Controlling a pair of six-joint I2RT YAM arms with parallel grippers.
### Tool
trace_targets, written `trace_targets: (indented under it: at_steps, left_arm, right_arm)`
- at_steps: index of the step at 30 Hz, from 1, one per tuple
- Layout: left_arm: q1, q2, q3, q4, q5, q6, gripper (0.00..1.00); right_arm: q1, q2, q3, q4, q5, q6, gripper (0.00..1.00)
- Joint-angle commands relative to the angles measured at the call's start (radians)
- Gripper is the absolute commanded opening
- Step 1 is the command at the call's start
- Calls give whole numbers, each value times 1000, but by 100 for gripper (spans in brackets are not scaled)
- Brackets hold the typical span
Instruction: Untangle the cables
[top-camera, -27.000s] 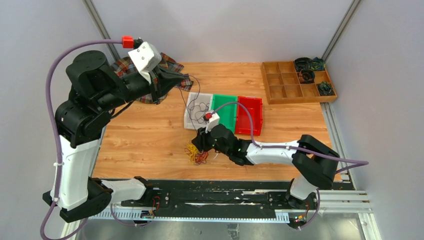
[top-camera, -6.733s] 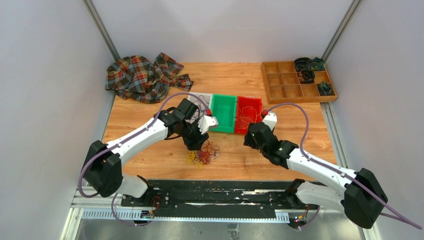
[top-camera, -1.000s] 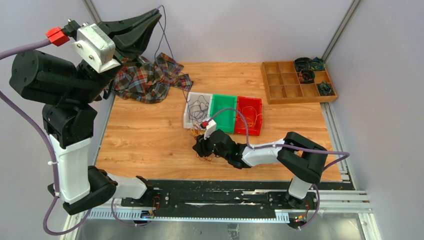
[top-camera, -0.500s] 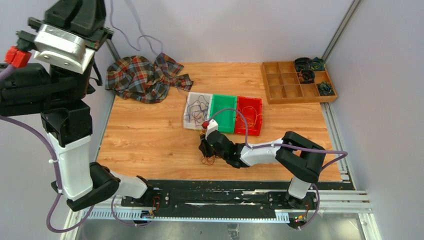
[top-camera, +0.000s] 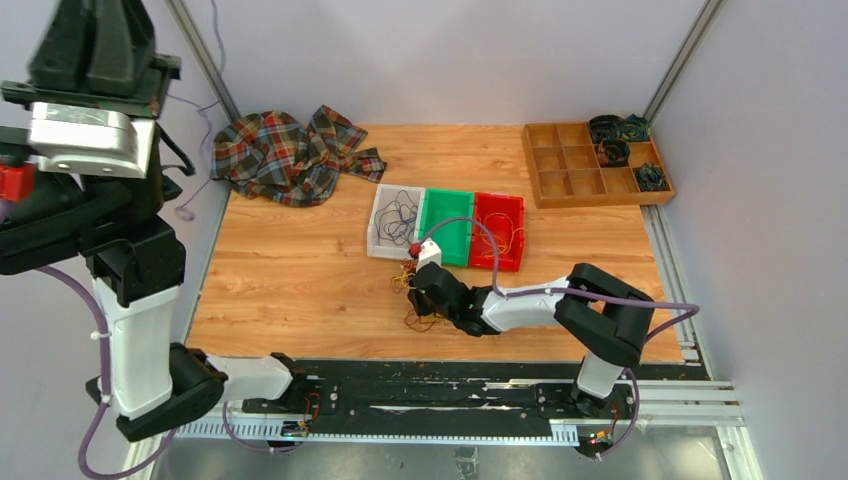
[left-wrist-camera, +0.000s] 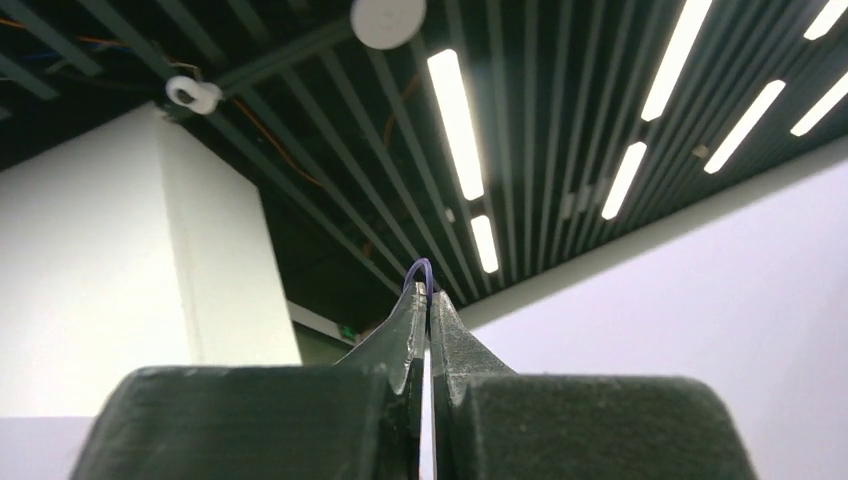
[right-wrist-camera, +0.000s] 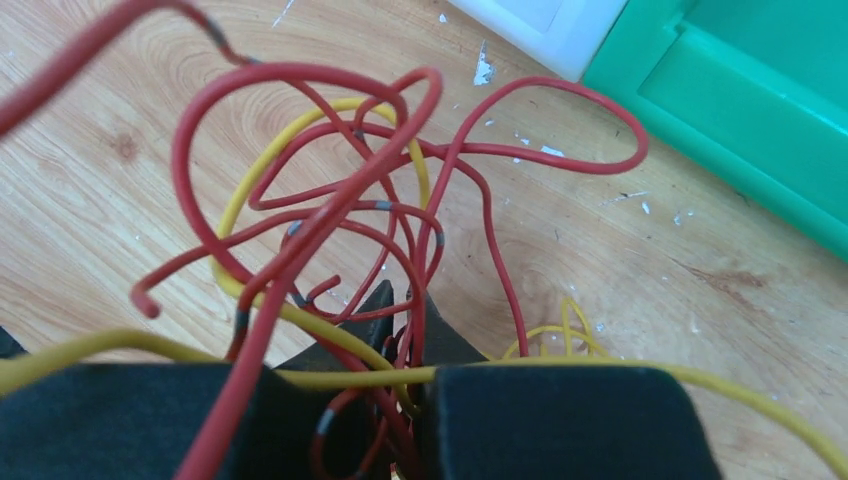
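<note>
1. My left jaws are clenched tight together. They pinch a thin purple cable (left-wrist-camera: 420, 263) at the very tips, and a small loop of it stands above them.
2. My left arm (top-camera: 135, 300) stands tall at the far left of the overhead view, with those jaws pointing up at the ceiling. A thin purple strand hangs beside it along the left wall, off the counter (top-camera: 300, 270).
3. My right jaws sit low on the counter at the lower middle of the overhead view. They are drawn almost shut on the red and yellow tangle (right-wrist-camera: 330, 220). Red strands run through the narrow gap between the tips, and a yellow strand lies across the finger bodies.
4. The tangle rests on the wood just in front of the white tray (top-camera: 383, 243) and the green tray (top-camera: 448, 200).
5. The white tray holds dark purple loops. The red tray (top-camera: 510, 208) holds a few yellow and red strands. The green tray sits between them, and all three stand side by side.
6. The counter is light wood grain, with white flecks near the trays in my right wrist view.
7. A plaid cloth (top-camera: 285, 150) lies crumpled at the upper left. A wooden compartment box (top-camera: 560, 160) sits at the upper right, with dark coils (top-camera: 612, 150) in its far cells.
8. Pale walls enclose the counter. My left wrist view shows a dark slatted ceiling, bright strip lights and a white column at the left.
</note>
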Motion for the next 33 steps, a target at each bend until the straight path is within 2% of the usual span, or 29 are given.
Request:
trace_targets:
  at_steps: [1, 7, 10, 15, 18, 28, 33]
  left_arm:
    - [4, -88, -170, -31, 23, -43, 0]
    - [2, -161, -362, -75, 12, -48, 0]
    - [3, -186, -455, -91, 23, -59, 0]
    - [2, -201, -562, -114, 30, -82, 0]
    - [2, -198, -606, -118, 30, -96, 0]
    - [-2, -179, -734, -124, 29, -104, 0]
    - [-2, -167, -783, -126, 21, -89, 1]
  right_arm:
    - [17, -93, -18, -6, 12, -15, 13]
    - [43, -229, -112, 20, 18, -35, 24]
    - [58, -286, -162, 37, 17, -42, 35]
    - [62, -377, -212, 42, 40, -45, 63]
    - [62, -435, -231, 40, 58, -54, 73]
    - [61, -606, -264, 8, 151, -107, 76]
    - [59, -668, -292, -11, 254, -127, 76]
